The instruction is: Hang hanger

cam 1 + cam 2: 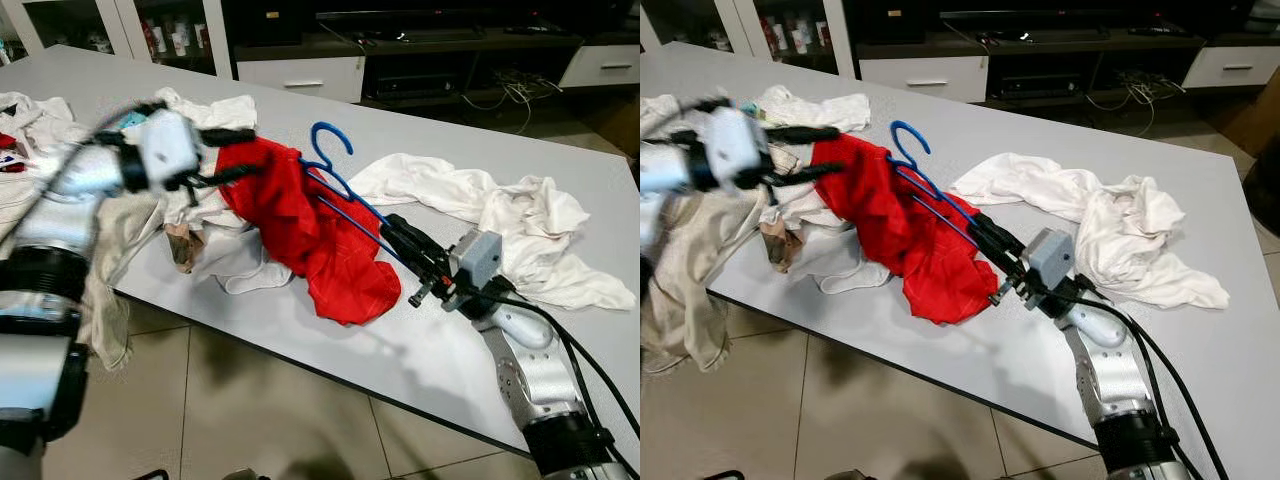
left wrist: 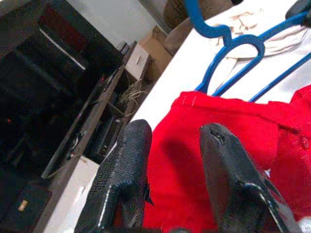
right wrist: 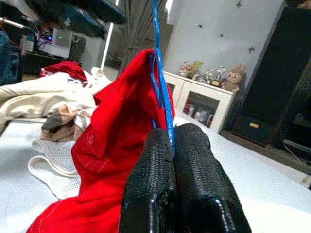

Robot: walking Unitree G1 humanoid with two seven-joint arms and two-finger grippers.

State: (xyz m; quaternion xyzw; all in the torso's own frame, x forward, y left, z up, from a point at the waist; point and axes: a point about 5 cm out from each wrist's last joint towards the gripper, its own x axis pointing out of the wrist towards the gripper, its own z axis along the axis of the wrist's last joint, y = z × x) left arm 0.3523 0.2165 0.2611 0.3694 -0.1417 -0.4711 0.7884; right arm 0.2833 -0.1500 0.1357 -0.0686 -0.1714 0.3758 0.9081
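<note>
nearest, along the front edge of the grey worktop (image 1: 330, 345): right pincer (image 1: 400, 236), fingers pressed together and clamped on one shoulder of the blue hanger (image 1: 335, 180), silver arm reaching in from below right. just beyond it, red garment (image 1: 310, 225) draped over that hanger, sagging in a heap to the worktop edge, hook of the hanger poking up and free above the cloth. to the left at about the same depth: left pincer (image 1: 235, 155), blurred in the head views, fingers (image 2: 127, 165) apart with a plain gap between them, hovering at the upper left edge of the red garment; whether touching the cloth, could not tell. beneath and beside it, a jumble of white and beige clothes (image 1: 210, 245), one beige piece hanging over the worktop's left edge toward the tiled floor (image 1: 230, 410). farther right, crumpled white garment (image 1: 500, 215) spread flat, well apart from the red one. farthest back, past the worktop: dark tv cabinet (image 1: 440, 60) with white drawers and loose cables on the floor.
</note>
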